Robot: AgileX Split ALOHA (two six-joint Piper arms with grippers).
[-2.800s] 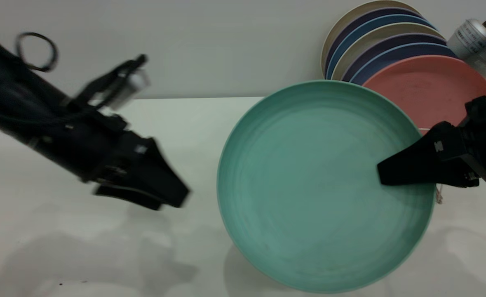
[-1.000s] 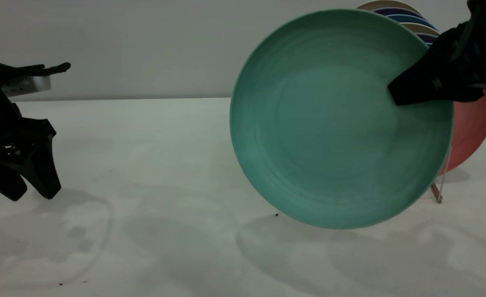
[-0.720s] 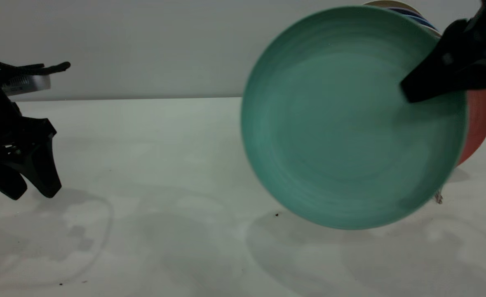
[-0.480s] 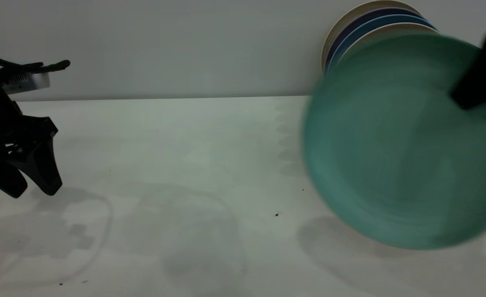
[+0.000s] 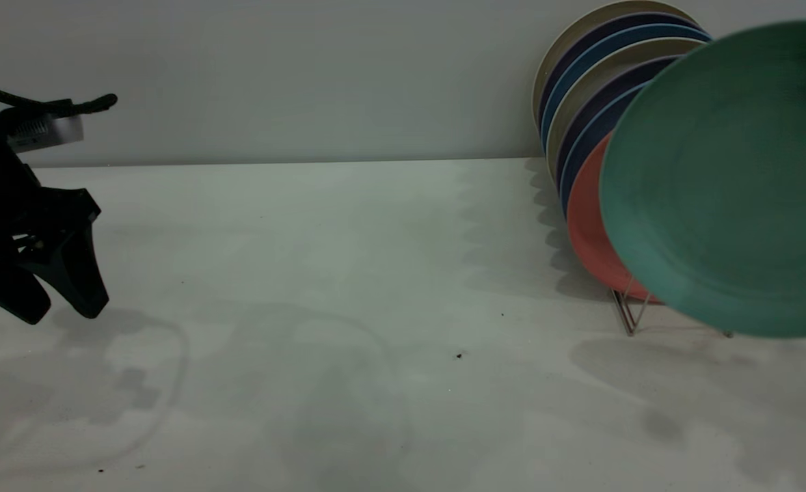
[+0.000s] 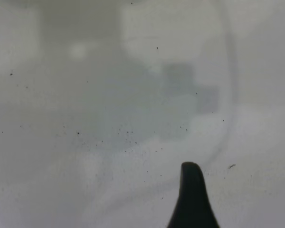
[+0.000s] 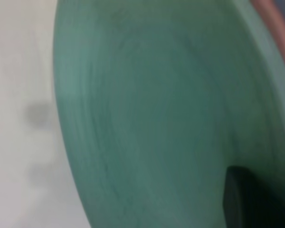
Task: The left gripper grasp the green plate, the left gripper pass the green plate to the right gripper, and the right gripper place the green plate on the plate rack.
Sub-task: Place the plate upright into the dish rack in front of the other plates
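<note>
Gripping the green plate (image 5: 724, 184) rim, right gripper (image 7: 249, 202), before plate rack (image 5: 632, 311), left gripper (image 5: 61, 301) open

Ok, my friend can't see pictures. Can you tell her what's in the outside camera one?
A green plate hangs tilted in the air at the right, in front of a salmon-pink plate and other plates standing in a wire plate rack. The left claw hangs open over the white table at far left.

No legible text, seemingly.
</note>
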